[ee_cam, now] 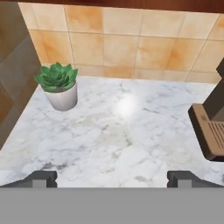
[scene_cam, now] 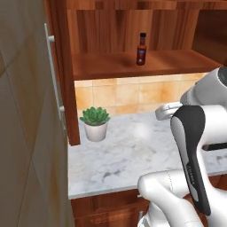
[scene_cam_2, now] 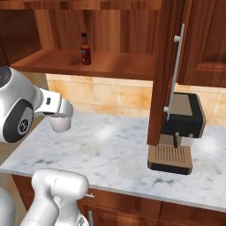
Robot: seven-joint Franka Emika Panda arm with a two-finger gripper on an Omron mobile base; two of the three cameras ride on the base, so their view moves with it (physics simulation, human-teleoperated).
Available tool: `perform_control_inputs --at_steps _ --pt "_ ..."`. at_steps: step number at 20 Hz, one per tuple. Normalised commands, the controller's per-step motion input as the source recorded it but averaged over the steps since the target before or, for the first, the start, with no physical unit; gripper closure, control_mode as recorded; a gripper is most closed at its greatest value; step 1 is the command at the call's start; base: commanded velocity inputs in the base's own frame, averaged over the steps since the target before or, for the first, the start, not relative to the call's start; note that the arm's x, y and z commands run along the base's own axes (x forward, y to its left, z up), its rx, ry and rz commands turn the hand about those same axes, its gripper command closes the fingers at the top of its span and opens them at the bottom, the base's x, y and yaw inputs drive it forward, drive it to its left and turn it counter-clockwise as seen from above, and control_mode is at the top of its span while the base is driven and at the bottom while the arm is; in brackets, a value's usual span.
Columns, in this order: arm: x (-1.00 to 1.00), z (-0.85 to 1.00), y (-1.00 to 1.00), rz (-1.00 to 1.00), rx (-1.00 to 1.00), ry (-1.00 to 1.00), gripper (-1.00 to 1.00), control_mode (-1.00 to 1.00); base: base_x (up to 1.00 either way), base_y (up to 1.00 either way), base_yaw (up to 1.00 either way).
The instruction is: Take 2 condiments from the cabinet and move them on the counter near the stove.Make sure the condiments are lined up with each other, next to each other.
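Hand (ee_cam: 112, 179) is wide open over the surface (ee_cam: 131, 144), so I'd lift it straight to the shelf (scene_cam: 115, 64) and pinch the red-brown sauce bottle (scene_cam: 141, 49) mid-body.

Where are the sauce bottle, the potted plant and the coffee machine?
sauce bottle (scene_cam: 141, 52): left base view, on its label, standing on the cabinet shelf.
potted plant (ee_cam: 62, 98): hand view, on the white pot.
coffee machine (scene_cam_2: 186, 118): right base view, on its black upper body.
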Motion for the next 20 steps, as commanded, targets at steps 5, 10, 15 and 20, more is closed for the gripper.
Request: perform_control_inputs --at_steps 5,10,15,20 --pt "0.00 0.00 0.00 0.00 0.00 0.00 -1.00 1.00 -0.03 0.05 0.00" --pt "-0.15 0.22 0.00 0.00 -0.04 -0.17 -1.00 -1.00 -0.03 0.00 0.00" --pt "-0.04 0.35 0.00 0.00 -0.07 -0.24 -1.00 -1.00 0.00 0.00 0.00" --pt "0.15 0.47 0.00 0.00 -0.02 -0.06 -1.00 -1.00 0.00 0.00 0.00"
